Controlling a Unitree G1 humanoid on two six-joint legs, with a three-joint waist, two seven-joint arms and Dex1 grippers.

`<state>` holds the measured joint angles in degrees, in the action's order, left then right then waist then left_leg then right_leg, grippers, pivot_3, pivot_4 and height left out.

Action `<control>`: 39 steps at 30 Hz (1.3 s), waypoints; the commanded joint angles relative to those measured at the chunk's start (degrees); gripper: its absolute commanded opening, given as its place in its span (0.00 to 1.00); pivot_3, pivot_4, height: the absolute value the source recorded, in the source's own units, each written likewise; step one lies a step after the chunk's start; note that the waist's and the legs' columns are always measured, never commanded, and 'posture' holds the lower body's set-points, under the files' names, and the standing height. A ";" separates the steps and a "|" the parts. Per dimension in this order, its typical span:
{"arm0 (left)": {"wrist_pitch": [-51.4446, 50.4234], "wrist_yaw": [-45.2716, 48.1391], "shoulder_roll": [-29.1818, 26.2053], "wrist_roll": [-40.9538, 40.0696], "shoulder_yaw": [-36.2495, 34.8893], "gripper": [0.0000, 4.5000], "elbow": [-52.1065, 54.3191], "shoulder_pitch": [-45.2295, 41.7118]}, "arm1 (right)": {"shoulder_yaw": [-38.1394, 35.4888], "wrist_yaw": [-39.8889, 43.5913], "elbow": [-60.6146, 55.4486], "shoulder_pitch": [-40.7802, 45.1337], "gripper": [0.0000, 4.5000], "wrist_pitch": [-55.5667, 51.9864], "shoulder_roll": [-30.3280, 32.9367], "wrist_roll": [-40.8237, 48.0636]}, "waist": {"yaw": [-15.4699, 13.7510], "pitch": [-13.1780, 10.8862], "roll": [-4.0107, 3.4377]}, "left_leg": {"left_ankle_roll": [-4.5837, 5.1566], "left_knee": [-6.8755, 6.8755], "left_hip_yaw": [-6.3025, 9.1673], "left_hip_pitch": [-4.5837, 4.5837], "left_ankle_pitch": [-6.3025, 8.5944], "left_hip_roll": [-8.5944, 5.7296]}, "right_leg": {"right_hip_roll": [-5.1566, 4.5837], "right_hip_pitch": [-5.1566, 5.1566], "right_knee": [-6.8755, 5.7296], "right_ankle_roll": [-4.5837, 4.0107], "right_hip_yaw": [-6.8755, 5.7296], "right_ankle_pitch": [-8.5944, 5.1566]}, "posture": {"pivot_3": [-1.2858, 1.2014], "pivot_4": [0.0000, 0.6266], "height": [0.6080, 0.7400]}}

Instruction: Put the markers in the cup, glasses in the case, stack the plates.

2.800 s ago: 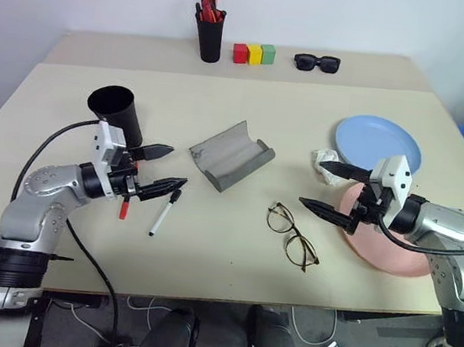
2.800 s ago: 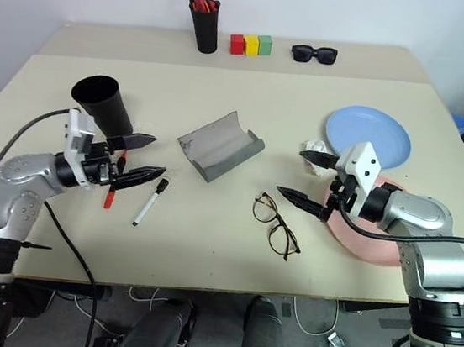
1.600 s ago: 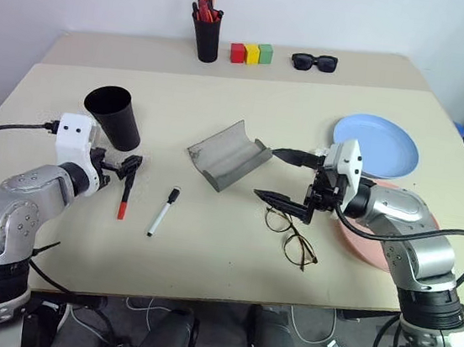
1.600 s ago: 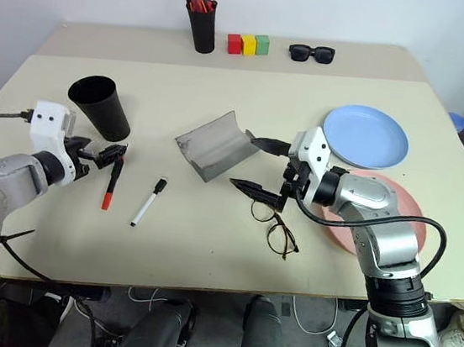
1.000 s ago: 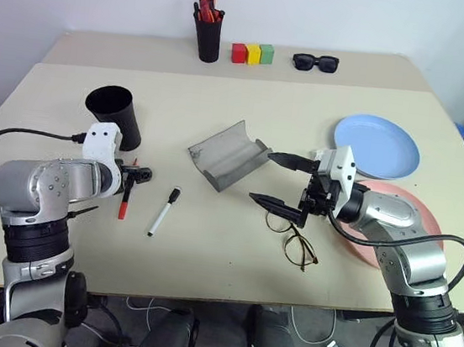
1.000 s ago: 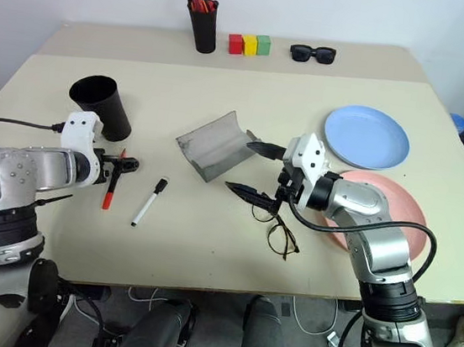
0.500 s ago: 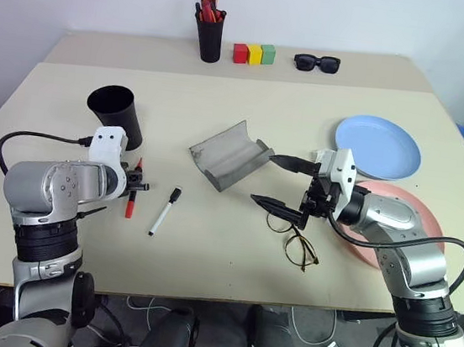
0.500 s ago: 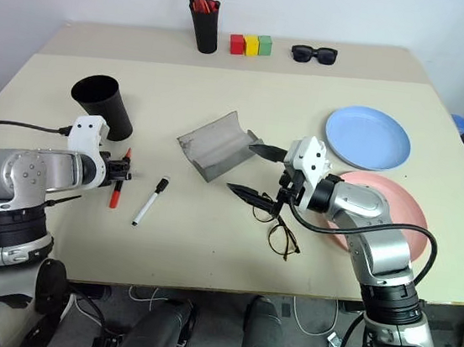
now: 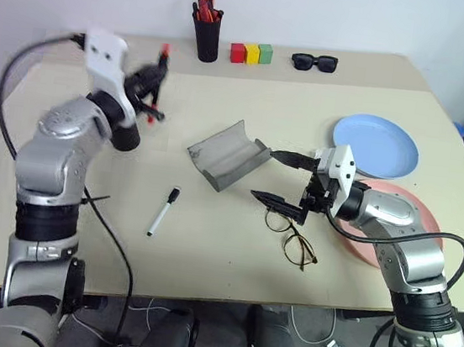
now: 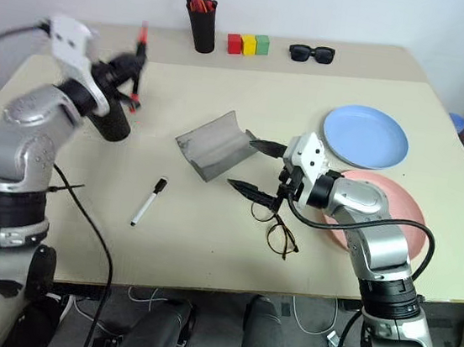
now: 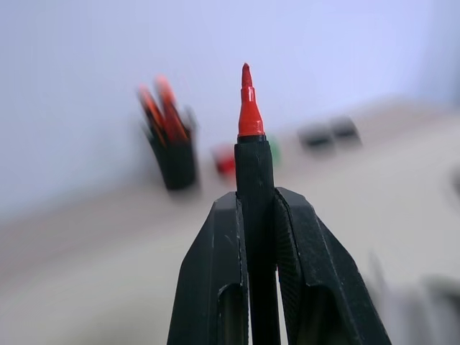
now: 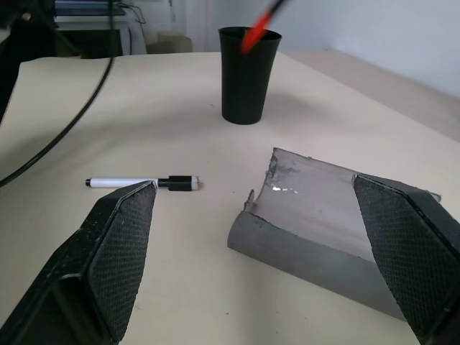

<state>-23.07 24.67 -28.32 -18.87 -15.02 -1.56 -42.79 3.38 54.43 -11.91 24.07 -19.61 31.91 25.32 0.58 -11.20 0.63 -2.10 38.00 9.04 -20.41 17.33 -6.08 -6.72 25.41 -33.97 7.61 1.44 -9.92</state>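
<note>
My left gripper (image 9: 147,89) is raised over the table, shut on the red marker (image 11: 248,115), which points upward. Just below and behind it stands the black cup (image 10: 111,125), partly hidden by the arm. On the table between the cup and the open grey case (image 9: 230,154) lies the white marker (image 9: 162,211) with a black cap. My right gripper (image 9: 264,175) hovers open beside the case, just above the wire-framed glasses (image 9: 292,238). The blue plate (image 9: 378,145) lies at the right. The pink plate (image 10: 387,186) is nearer, partly under my right arm.
At the table's back stand a black pen holder (image 9: 207,31) with orange-red pens, three coloured blocks (image 9: 253,53) and black sunglasses (image 9: 315,62). A black cable hangs from my left arm over the table's left side.
My left gripper has shut on the red marker and lifted it off the table to above the cup, turning it upright. The right arm has moved sideways toward the glasses.
</note>
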 commanded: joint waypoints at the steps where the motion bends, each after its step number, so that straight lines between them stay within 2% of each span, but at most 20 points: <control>1: 16.36 1.22 -2.50 1.90 -4.24 0.02 -12.24 -4.62 | -0.39 0.05 -0.94 1.75 1.00 0.37 -0.52 0.50 | 0.04 0.00 0.00 | 0.00 0.01 0.00 0.00 0.00 -0.01 | 0.00 0.00 0.01 0.00 0.00 0.00 | 0.52 0.24 1.00; 5: 26.93 0.85 -2.96 1.95 -6.43 0.02 -25.96 -8.27 | -0.22 -0.04 -1.25 1.91 1.00 0.22 -0.30 0.31 | -0.02 0.00 0.01 | 0.05 0.01 0.00 0.00 0.03 -0.01 | -0.01 -0.01 0.02 0.01 0.00 0.01 | 0.52 0.24 1.00; 9: 32.61 -0.49 -1.87 2.18 -6.96 0.02 -33.82 -8.34 | -0.60 -0.33 -1.66 2.09 1.00 -0.34 -0.14 0.58 | 0.01 0.01 0.02 | 0.10 0.02 0.01 -0.02 0.05 -0.03 | -0.02 -0.01 0.03 0.03 0.00 0.02 | 0.52 0.24 1.00; 17: 33.69 0.82 0.98 1.13 -6.46 0.02 -34.50 -3.68 | -0.89 -0.64 -2.49 1.90 1.00 -1.02 0.09 0.66 | 0.27 0.02 0.03 | 0.20 0.04 0.02 -0.02 0.10 -0.03 | -0.02 0.01 -0.02 0.07 0.00 0.05 | 0.52 0.24 1.00; 21: 31.91 1.20 1.39 0.12 -6.55 0.42 -31.49 -1.55 | -0.80 -0.78 -2.12 1.92 1.00 -0.83 0.10 0.41 | 0.15 0.02 0.03 | 0.21 0.04 0.02 -0.02 0.11 -0.02 | -0.01 0.01 -0.03 0.06 0.00 0.05 | 0.52 0.24 1.00; 25: 29.73 0.68 1.90 -0.52 -5.97 0.90 -26.61 0.31 | -0.75 -0.79 -1.94 2.04 1.00 -0.81 0.01 0.37 | -0.03 0.02 0.04 | 0.21 0.05 0.04 -0.04 0.11 -0.03 | -0.02 0.01 -0.03 0.06 0.00 0.05 | 0.52 0.24 1.00; 26: 28.36 0.59 2.00 -0.91 -5.82 0.99 -24.68 0.76 | -0.72 -0.83 -1.89 2.09 1.00 -0.80 -0.05 0.34 | -0.06 0.02 0.04 | 0.21 0.05 0.05 -0.04 0.11 -0.02 | -0.02 0.01 -0.03 0.06 0.00 0.05 | 0.52 0.24 1.00; 28: 24.37 0.57 1.90 -1.70 -5.17 0.99 -19.77 1.88 | -0.67 -0.84 -1.84 2.12 1.00 -0.73 -0.08 0.27 | 0.03 0.02 0.04 | 0.21 0.06 0.05 -0.03 0.11 -0.03 | -0.02 0.00 -0.03 0.06 0.00 0.05 | 0.52 0.24 1.00; 31: 12.43 1.59 0.57 -4.96 -2.65 0.99 -7.82 4.70 | -0.75 -0.83 -1.75 2.12 1.00 -0.76 -0.07 0.35 | 0.14 0.02 0.04 | 0.22 0.05 0.06 -0.03 0.11 -0.02 | -0.02 0.00 -0.05 0.06 0.00 0.05 | 0.52 0.24 1.00; 36: -16.29 0.50 -5.43 -14.91 1.40 0.99 14.84 10.14 | -0.80 -0.69 -1.23 2.03 1.00 -0.32 -0.14 0.22 | 0.50 0.02 0.03 | 0.26 0.04 0.06 -0.02 0.14 0.01 | 0.00 0.03 -0.08 0.06 0.00 0.05 | 0.52 0.24 1.00; 39: -32.97 -4.51 -9.19 -18.30 2.41 0.99 23.43 10.99 | -0.82 -0.41 -0.59 2.36 1.00 0.01 -0.21 0.18 | 0.43 0.02 0.03 | 0.28 0.03 0.06 0.00 0.15 0.02 | 0.01 0.03 -0.13 0.06 0.01 0.04 | 0.52 0.24 1.00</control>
<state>-48.89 22.62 -36.16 -35.31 -12.24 17.54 -31.53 3.59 53.84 -11.87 25.28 -20.72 31.99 25.04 1.00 -11.18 0.66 -1.82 38.03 9.12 -20.40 17.48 -6.06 -6.71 25.43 -34.11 7.67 1.45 -9.87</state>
